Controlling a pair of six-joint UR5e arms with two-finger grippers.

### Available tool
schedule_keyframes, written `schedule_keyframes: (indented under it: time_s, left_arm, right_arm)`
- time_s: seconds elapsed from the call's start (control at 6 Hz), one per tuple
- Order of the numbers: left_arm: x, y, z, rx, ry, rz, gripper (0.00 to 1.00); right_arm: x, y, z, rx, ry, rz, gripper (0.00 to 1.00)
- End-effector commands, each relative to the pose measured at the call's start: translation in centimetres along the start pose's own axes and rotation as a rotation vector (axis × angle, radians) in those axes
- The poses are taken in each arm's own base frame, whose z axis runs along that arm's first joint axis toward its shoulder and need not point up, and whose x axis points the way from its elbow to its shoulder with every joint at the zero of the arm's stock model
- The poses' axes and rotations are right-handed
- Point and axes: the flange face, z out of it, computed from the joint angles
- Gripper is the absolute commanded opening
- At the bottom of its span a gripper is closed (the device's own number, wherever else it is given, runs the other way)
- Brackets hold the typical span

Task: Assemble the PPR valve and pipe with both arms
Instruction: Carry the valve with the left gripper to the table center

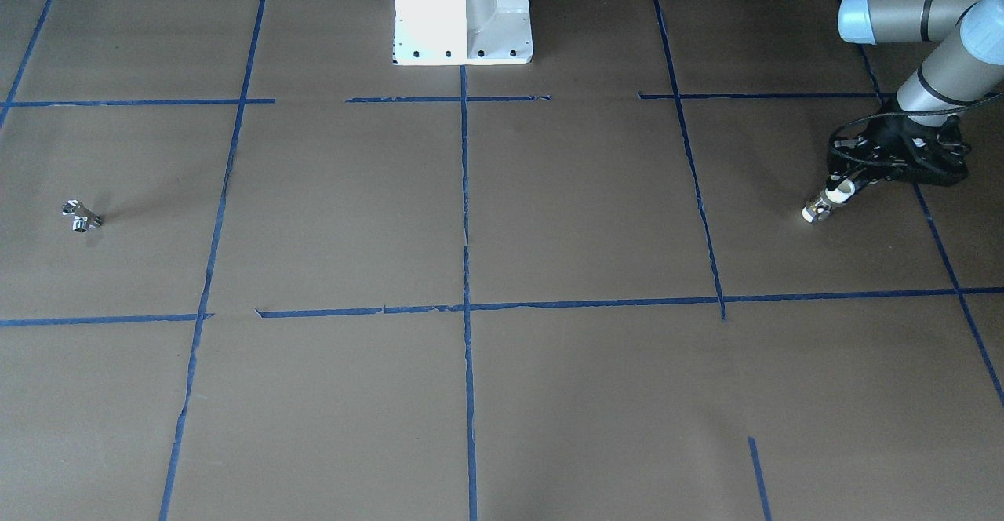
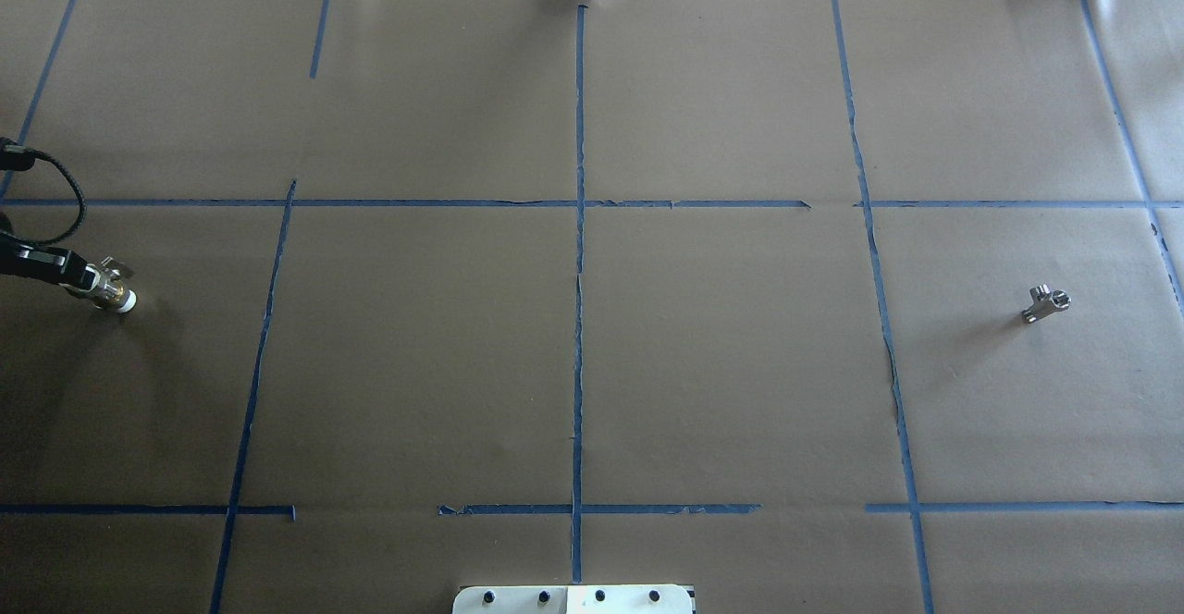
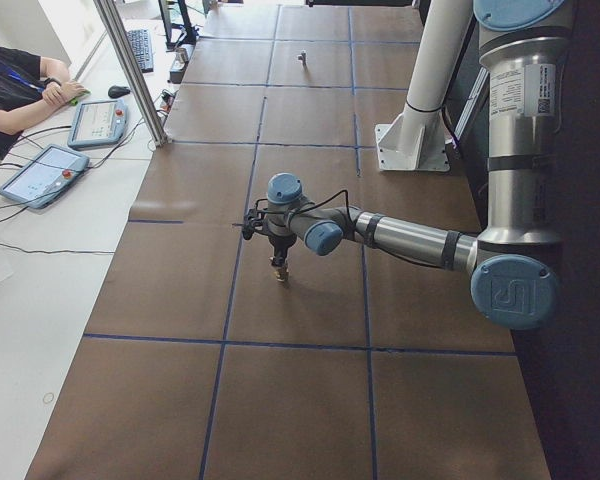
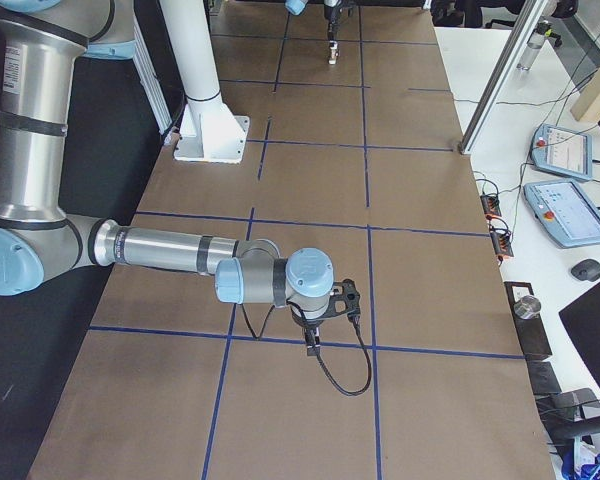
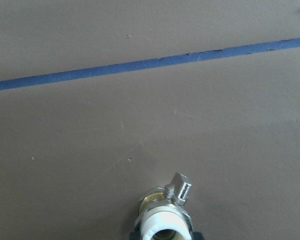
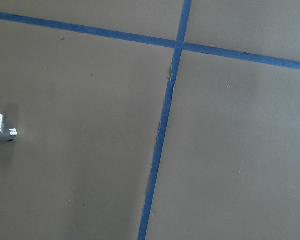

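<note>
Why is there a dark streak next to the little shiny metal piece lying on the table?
That is its shadow. Front-facing view: it trails long and soft from the metal piece, and the white base is washed out by glare. Overhead view: the shadow looks fainter.

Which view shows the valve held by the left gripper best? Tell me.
Left wrist view: the valve sits close-up at the bottom edge, with its white end and metal handle clear. The front-facing, overhead and left side views show it small, and the right side view shows only a speck.
</note>
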Motion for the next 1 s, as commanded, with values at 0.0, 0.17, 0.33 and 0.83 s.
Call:
schedule_keyframes:
  time_s: [0.0, 0.17, 0.33, 0.83]
  left_arm:
    - [0.8, -0.7, -2.2, 0.036, 0.013, 0.001, 0.00]
    - [2.2, -1.1, -3.5, 0.056, 0.032, -0.028, 0.00]
    - [5.6, -3.4, -5.5, 0.103, 0.079, -0.132, 0.00]
    - [20.1, -9.2, -12.9, 0.055, 0.085, -0.280, 0.00]
  right_arm:
    - [0.0, 0.1, 0.1, -0.003, 0.000, 0.002, 1.00]
    - [-0.1, 0.0, 0.0, -0.001, 0.000, 0.000, 1.00]
    - [-0.1, 0.0, 0.0, -0.001, 0.000, 0.000, 1.00]
    - [-0.3, -0.1, 0.1, 0.000, -0.015, -0.001, 1.00]
